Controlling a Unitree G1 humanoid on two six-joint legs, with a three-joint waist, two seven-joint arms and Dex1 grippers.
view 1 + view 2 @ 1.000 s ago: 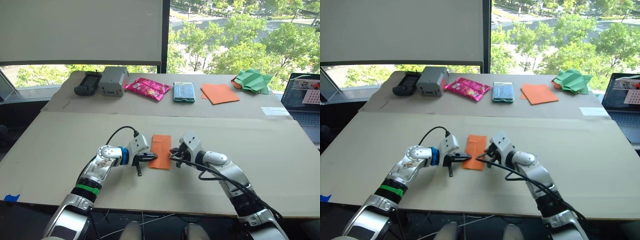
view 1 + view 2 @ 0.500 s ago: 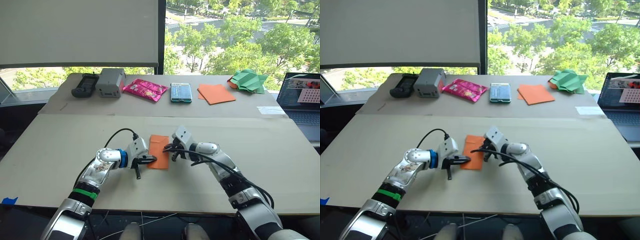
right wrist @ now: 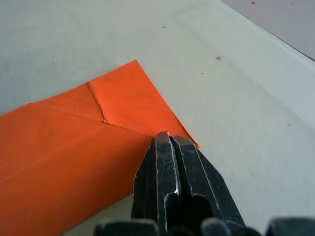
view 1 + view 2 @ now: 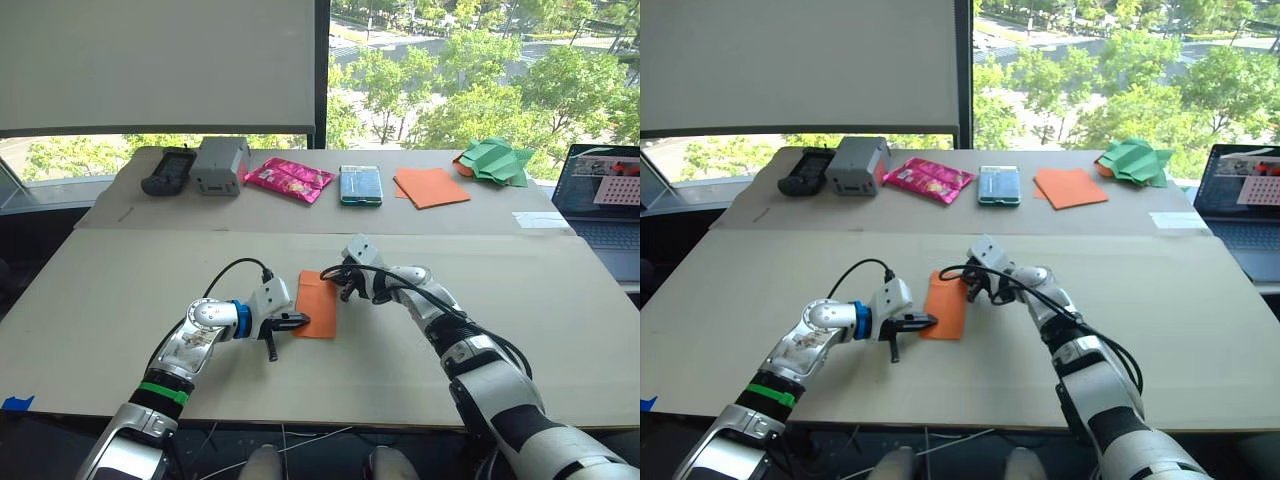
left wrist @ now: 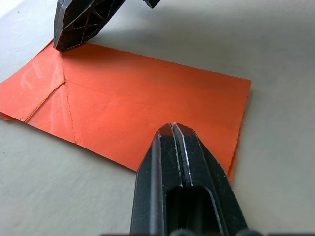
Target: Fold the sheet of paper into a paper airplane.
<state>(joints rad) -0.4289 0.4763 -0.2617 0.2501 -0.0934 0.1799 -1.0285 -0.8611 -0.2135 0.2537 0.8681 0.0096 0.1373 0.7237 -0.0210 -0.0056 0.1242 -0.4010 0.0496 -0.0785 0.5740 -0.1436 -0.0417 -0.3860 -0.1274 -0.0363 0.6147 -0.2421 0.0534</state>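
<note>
Sheet of paper [image 4: 318, 304] flat on surface [image 4: 120, 290], mid-front | left hand [image 4: 296, 321] closed, pressing near edge | right hand [image 4: 340, 284] closed at far corner | risk: thin sheet skids, crease misaligns.

Office: laptop [image 4: 608, 200], high-rise window [image 4: 470, 70]

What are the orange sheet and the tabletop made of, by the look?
Sheet of paper: thin paper, slight sheen, sharp crease lines and faintly ragged edges. Tabletop: looks like matte beige cardboard or board, with a seam across it; can't confirm.
</note>
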